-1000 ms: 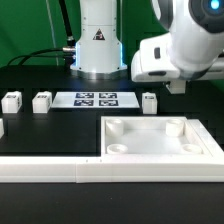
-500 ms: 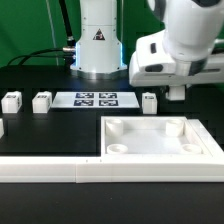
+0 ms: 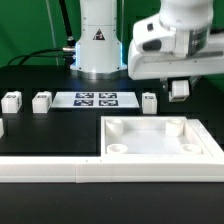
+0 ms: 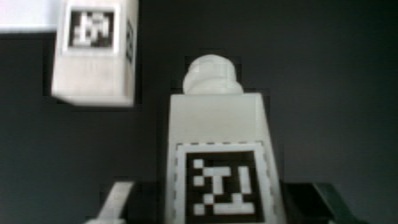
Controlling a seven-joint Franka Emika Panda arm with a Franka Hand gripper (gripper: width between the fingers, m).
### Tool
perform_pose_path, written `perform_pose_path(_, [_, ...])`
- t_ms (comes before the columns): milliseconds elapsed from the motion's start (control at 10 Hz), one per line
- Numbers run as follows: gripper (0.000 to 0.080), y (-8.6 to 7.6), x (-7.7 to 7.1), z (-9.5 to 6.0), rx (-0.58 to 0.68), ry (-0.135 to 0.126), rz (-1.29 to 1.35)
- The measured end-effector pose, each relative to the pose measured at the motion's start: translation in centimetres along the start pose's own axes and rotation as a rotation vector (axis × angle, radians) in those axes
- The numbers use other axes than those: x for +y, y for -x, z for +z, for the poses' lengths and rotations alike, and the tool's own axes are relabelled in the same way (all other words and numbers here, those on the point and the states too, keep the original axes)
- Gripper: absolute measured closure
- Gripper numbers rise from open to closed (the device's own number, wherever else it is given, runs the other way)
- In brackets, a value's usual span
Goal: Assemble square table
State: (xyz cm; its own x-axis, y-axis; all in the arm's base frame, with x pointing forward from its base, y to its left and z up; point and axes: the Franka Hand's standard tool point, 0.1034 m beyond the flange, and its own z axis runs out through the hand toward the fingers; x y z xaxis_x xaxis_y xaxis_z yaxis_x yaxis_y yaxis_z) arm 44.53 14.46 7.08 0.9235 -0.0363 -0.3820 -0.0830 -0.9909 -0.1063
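The square table top (image 3: pixel 160 140), a white tray with a raised rim and corner sockets, lies at the front of the exterior view's right. My gripper (image 3: pixel 180 90) hangs above its far right corner, shut on a white tagged leg (image 3: pixel 181 88). In the wrist view the gripper (image 4: pixel 217 202) holds this leg (image 4: pixel 217 135) between both fingers, tag facing the camera and peg end pointing away. Another leg (image 4: pixel 96 55) lies on the black table below; in the exterior view it stands behind the top (image 3: pixel 149 101).
Two more legs (image 3: pixel 11 100) (image 3: pixel 41 101) stand at the exterior view's left, and a further one (image 3: pixel 2 127) is cut off by the edge. The marker board (image 3: pixel 95 99) lies before the robot base. A long white L-shaped rail (image 3: pixel 60 170) runs along the front.
The hand has turned and shifted a little at about the same height. The held leg now shows below it, clear of the table.
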Motion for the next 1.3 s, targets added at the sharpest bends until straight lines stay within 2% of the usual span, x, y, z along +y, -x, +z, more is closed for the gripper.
perform_pose_path(300, [0.0509,-0.4,0.3,-2.8,0.180,-0.010,-0.002])
perform_pose_path(400, [0.0509,-0.9,0.1,-2.7,0.273,-0.014,-0.010])
perform_pose_path(500, [0.0509,-0.6,0.2,-2.2,0.311,-0.011,-0.016])
perform_pose_path(700, [0.0509,-1.5,0.0,-2.6,0.475,-0.019,-0.036])
perform_pose_path(800, [0.0509,-1.8,0.5,-3.0,0.499,-0.015,-0.049])
perform_pose_path(1000, [0.0509,-3.1,0.6,-5.6,0.486,-0.023,-0.050])
perform_pose_path(1100, [0.0509,-3.5,0.7,-6.0,0.495,-0.024,-0.056])
perform_pose_path(1300, [0.0509,-3.4,0.6,-5.8,0.491,-0.023,-0.057])
